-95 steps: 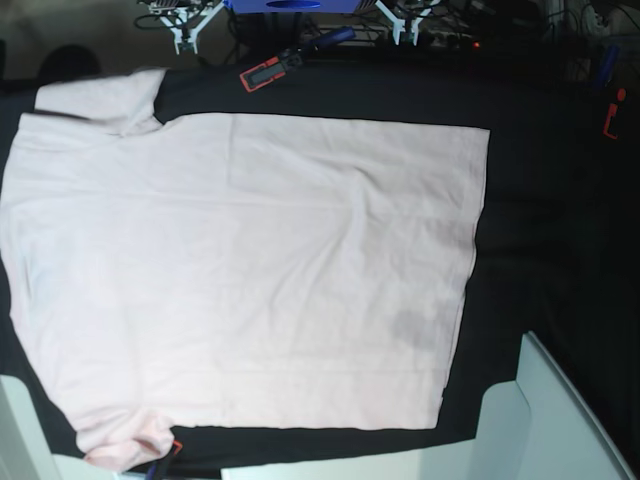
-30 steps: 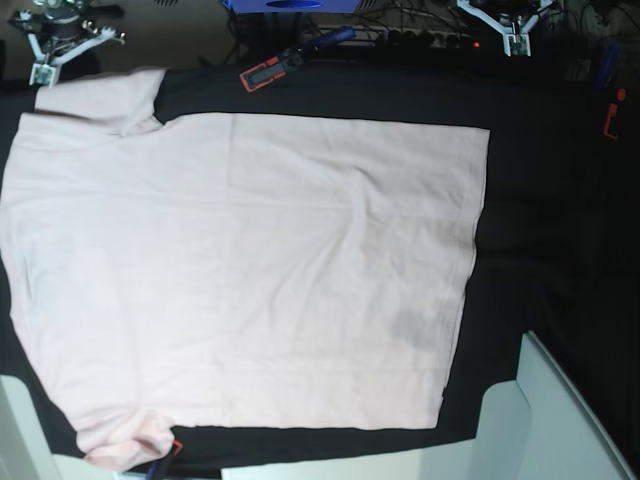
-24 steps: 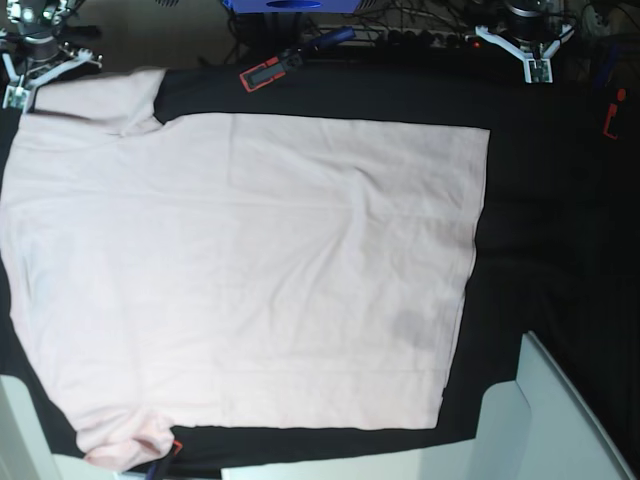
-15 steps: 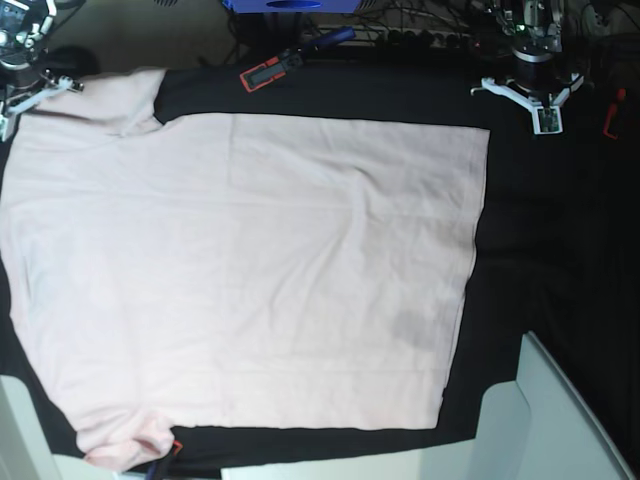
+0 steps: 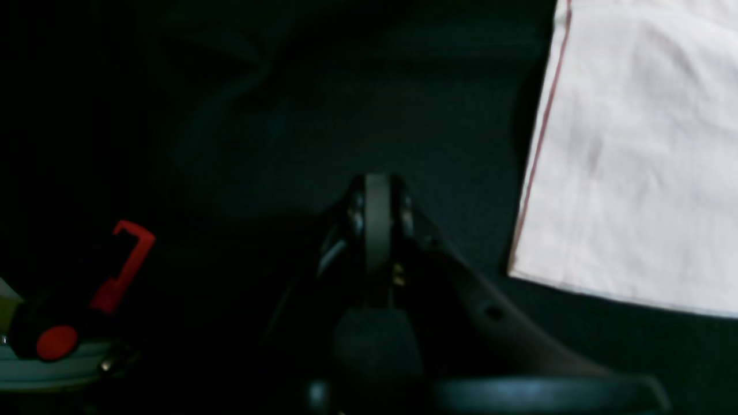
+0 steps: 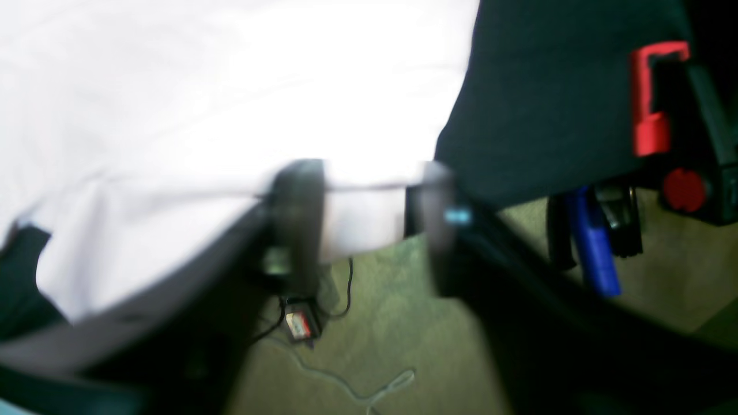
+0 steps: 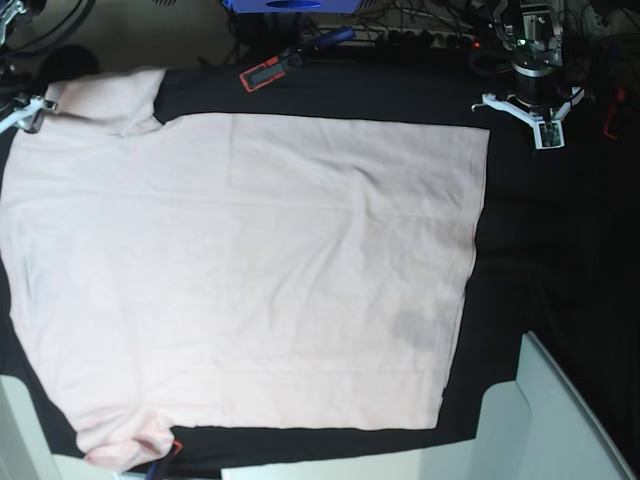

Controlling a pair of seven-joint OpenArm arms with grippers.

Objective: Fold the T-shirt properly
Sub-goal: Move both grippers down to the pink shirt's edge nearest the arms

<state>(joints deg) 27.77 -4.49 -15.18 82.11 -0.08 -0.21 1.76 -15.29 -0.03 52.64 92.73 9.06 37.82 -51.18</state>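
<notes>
Where the near table edge shows pale panels (image 7: 540, 420), the T-shirt (image 7: 250, 270) begins: pale pink, spread flat on the black cloth (image 7: 540, 250), plain side up, hem to the right, sleeves at the left. Faint grey patch near the hem. Farther back, right of the hem's far corner, the left gripper (image 7: 530, 125) hangs over bare cloth, fingers pressed together, empty. At the far left, the right gripper (image 6: 363, 216) sits at the far sleeve edge, jaws parted; pink fabric shows between them, grip unclear through blur. Beyond, a red-and-black tool (image 7: 265, 72).
</notes>
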